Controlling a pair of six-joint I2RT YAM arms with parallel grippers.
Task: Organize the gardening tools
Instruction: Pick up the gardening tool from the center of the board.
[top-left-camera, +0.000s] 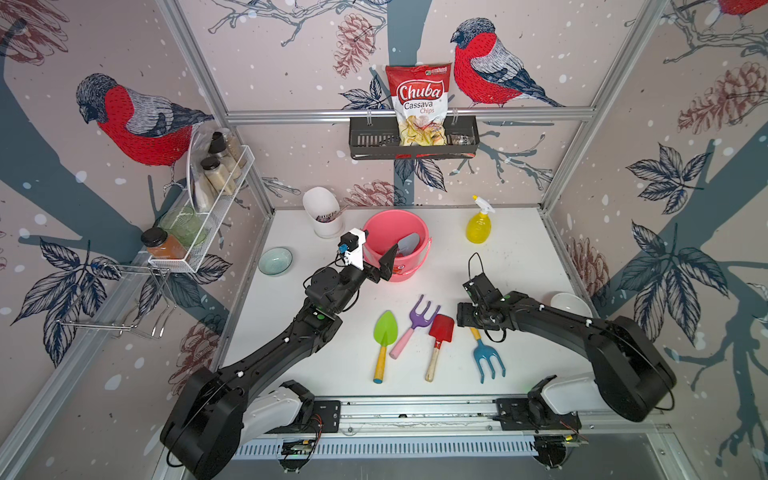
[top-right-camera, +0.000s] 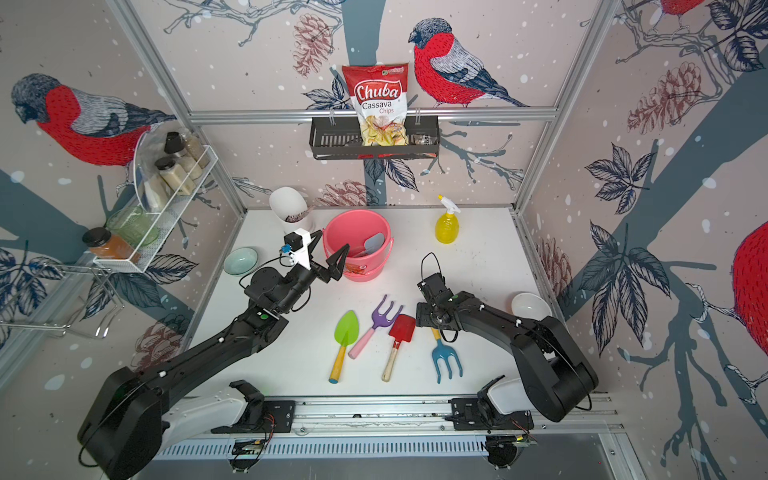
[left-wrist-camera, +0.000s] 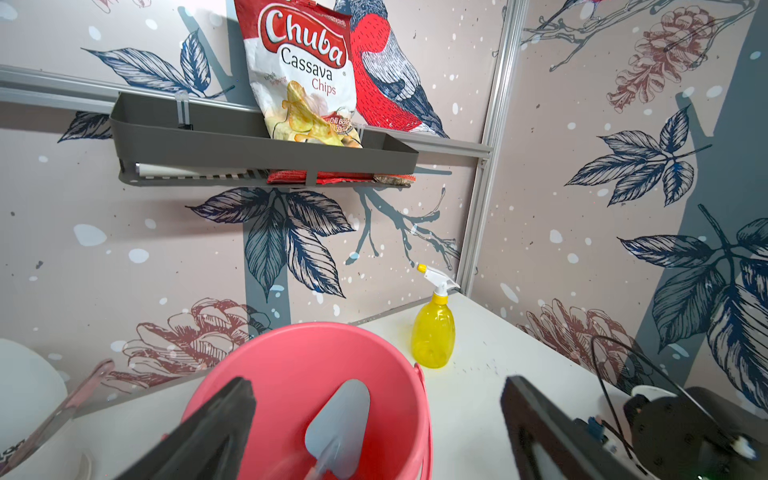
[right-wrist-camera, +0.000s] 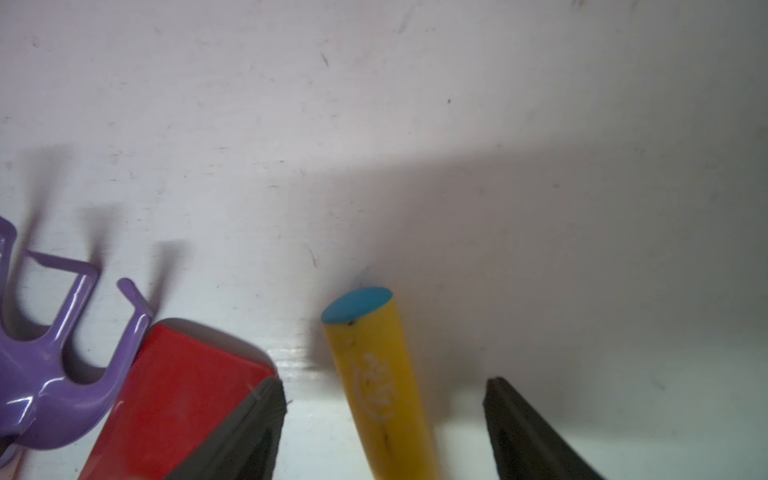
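In both top views the left gripper (top-right-camera: 331, 249) stands wide over the bucket's (top-left-camera: 376, 226) rim, trowel (top-left-camera: 409, 243) inside. The spade (top-left-camera: 385, 328), purple fork (top-left-camera: 419, 316), shovel (top-left-camera: 441, 328) and blue fork (top-left-camera: 489, 360) lie near the table's (top-left-camera: 519, 270) front edge. Left wrist: trowel leans in the bucket. Right wrist: right gripper (right-wrist-camera: 385, 388) is open astride the blue fork's handle.

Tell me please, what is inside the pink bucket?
A light-blue trowel leans inside the pink bucket, blade up. Most of its handle and the bucket's bottom are hidden by the near wall and the left gripper.
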